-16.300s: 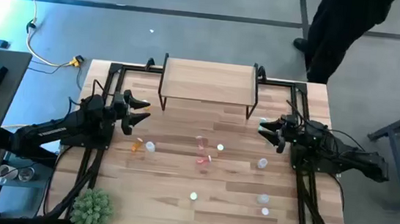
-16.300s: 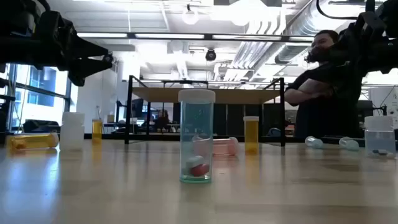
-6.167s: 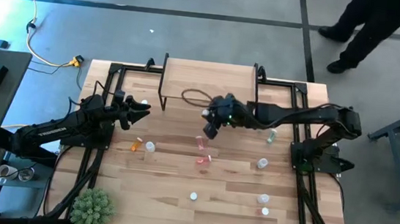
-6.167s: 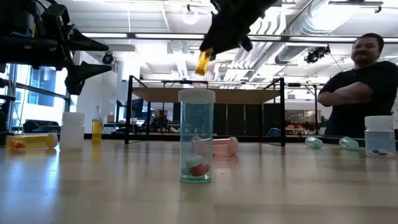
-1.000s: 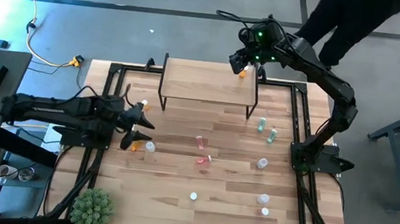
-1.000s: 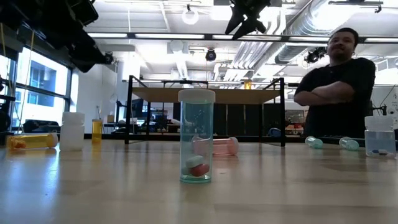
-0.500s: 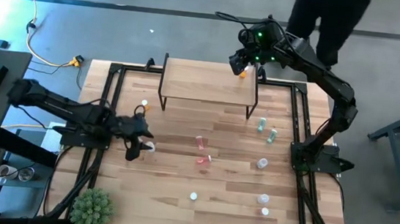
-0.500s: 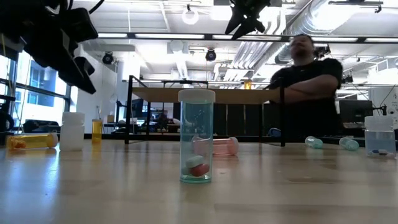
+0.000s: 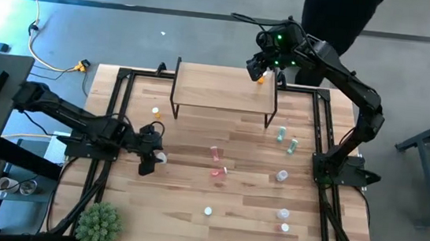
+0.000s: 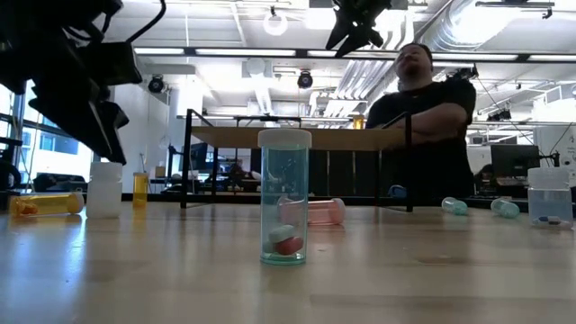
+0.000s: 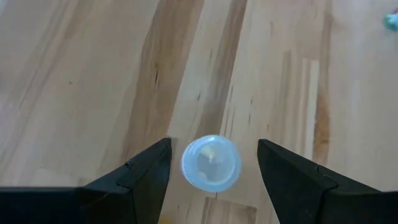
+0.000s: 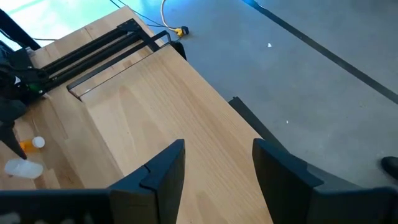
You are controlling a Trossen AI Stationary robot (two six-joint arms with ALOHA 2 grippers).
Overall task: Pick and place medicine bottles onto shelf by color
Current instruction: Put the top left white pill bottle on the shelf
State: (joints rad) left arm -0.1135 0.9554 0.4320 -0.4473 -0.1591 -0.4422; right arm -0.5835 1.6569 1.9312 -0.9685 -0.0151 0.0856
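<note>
Orange vial (image 9: 261, 78), prob. half-hidden

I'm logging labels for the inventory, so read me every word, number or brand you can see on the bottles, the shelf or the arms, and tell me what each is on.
No readable text in any view.
Bottles, such as the clear one standing nearest: no printed label visible.
Shelf: bare wood, no marking.
Arms: no legible brand or number.
</note>
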